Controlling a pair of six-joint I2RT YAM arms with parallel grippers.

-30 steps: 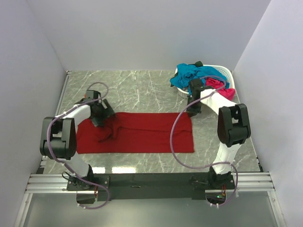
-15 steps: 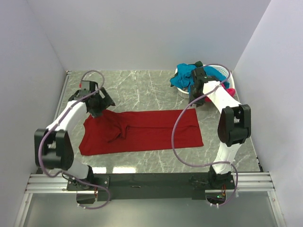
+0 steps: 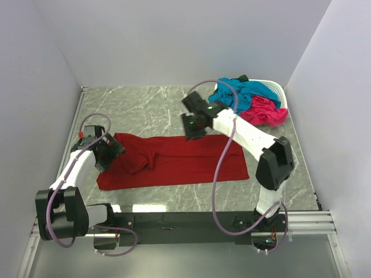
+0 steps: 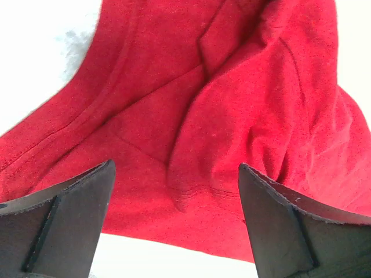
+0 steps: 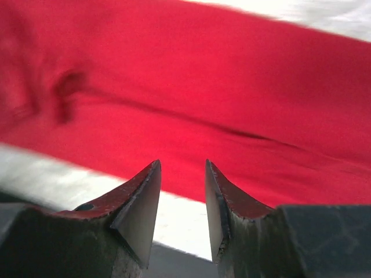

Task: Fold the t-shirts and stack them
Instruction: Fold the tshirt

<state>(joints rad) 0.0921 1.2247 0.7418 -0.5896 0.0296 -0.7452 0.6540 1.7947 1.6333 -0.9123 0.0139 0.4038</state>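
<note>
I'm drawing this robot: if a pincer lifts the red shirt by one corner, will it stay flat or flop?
Probably flop: the red shirt is bunched and wrinkled at its left end, so it's soft. Pushed, it would likely crease rather than slide. It lies thin, so probably light.

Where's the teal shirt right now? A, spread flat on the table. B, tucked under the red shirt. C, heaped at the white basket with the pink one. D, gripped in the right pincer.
C: the teal-blue shirt is bunched on the white basket beside the hot pink shirt; only the dark red shirt lies on the table.
</note>
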